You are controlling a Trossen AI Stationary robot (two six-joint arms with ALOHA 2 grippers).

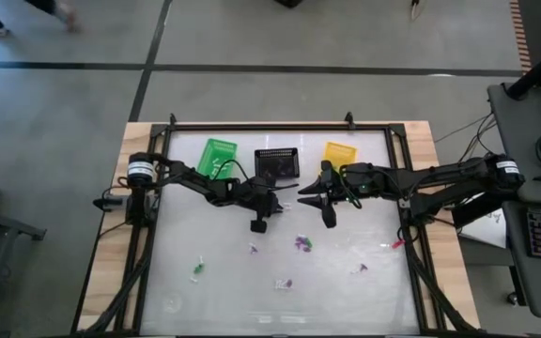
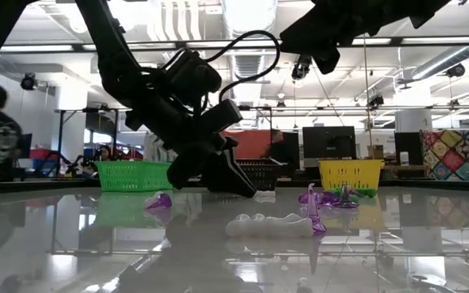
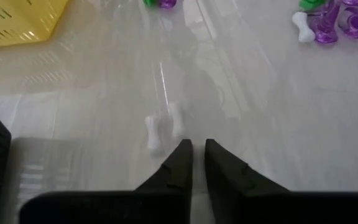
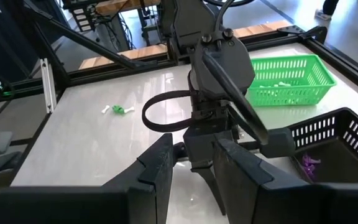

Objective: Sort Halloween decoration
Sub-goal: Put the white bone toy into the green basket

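Observation:
Small trinkets lie scattered on the glossy white table: a purple and green cluster, a green one, and others toward the near edge. A white bone-shaped trinket lies flat just ahead of my left gripper. That gripper is low over the table centre beside the black basket. Its fingers are shut to a thin slit with nothing between them. My right gripper hovers open close by, facing the left gripper. In the low view a white trinket and purple ones lie in front.
Three small baskets stand in a row at the far side: green, black with a purple trinket inside, and yellow. A dark frame edges the table. The two grippers are very close together. People show in the room behind.

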